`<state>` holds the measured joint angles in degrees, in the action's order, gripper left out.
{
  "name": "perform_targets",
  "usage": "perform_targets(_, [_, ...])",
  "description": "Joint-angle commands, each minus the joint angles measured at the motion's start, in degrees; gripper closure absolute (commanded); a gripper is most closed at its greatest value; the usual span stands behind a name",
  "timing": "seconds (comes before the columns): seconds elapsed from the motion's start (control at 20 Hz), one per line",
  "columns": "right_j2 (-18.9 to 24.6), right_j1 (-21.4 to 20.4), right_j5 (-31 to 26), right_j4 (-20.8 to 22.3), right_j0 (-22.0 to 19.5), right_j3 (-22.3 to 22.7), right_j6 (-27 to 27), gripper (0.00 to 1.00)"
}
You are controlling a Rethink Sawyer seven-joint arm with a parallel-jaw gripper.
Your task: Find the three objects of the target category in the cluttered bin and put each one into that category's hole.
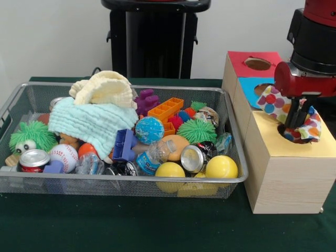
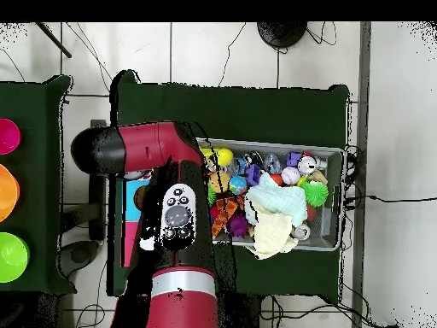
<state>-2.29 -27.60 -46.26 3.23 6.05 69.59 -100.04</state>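
Note:
My gripper (image 1: 295,126) stands over the yellow-topped wood-grain box (image 1: 283,173) at the right in the front view. It is shut on a white polka-dot cloth (image 1: 273,101), and its tips reach down at the round hole (image 1: 288,137). The cloth bunches around the fingers and drapes over the hole's rim. The silver wire-mesh bin (image 1: 131,179) sits to the left, full of toys. No other polka-dot cloth shows in it. In the overhead view the arm (image 2: 175,213) hides the gripper and the yellow-topped box; the bin (image 2: 273,143) shows beside it.
A blue-topped box (image 1: 249,84) and a red-topped box (image 1: 241,62) stand behind the yellow-topped one. In the bin a mint-green waffle cloth (image 1: 89,123) and a cream-yellow cloth (image 1: 105,89) lie over balls, cans and fuzzy toys. Coloured bowls (image 2: 7,192) sit at the overhead view's left edge.

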Motion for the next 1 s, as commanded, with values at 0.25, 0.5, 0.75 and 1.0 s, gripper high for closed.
perform_targets(0.25, [2.08,1.55,1.17,-1.24,-1.13,4.36,-9.01,1.0])
perform_targets(0.5, [2.68,3.43,3.87,-0.44,-2.77,4.25,-7.37,1.0])
perform_targets(0.75, [2.9,6.3,7.33,0.94,-4.13,4.41,-6.16,1.0])
perform_targets(1.0, [2.87,9.0,10.64,2.15,-5.06,4.34,-5.21,1.0])
